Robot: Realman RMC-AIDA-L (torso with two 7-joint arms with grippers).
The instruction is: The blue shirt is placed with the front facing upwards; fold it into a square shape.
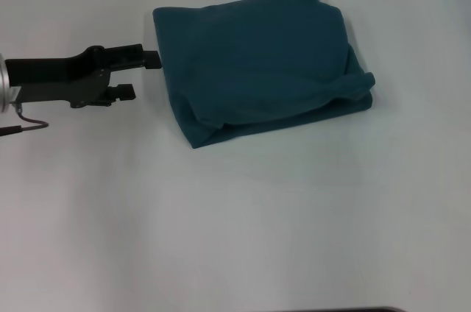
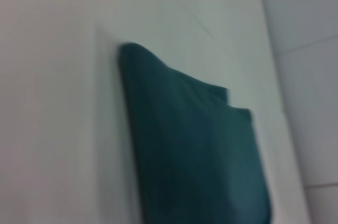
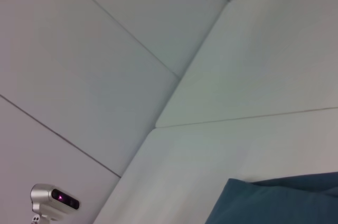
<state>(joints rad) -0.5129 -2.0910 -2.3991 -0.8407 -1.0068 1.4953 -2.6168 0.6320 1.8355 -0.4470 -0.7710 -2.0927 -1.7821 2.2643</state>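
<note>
Fingers [image 1: 152, 59] of left gripper [image 1: 140, 75] spread apart, holding nothing, tips just beside shirt's 9 o'clock edge. Blue shirt [image 1: 257, 62] on table [image 1: 235, 224], toward 12 o'clock, already a rough square; loose flap at 3 o'clock. Right gripper barely in view at 1 o'clock, state unreadable. Folding judged nearly complete; next: reach left gripper onto shirt's left side.

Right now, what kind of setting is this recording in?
Probably a lab test bench: a bare white table, plain white panelled walls with a small mounted camera, the folded blue shirt, and the left gripper beside it.
</note>
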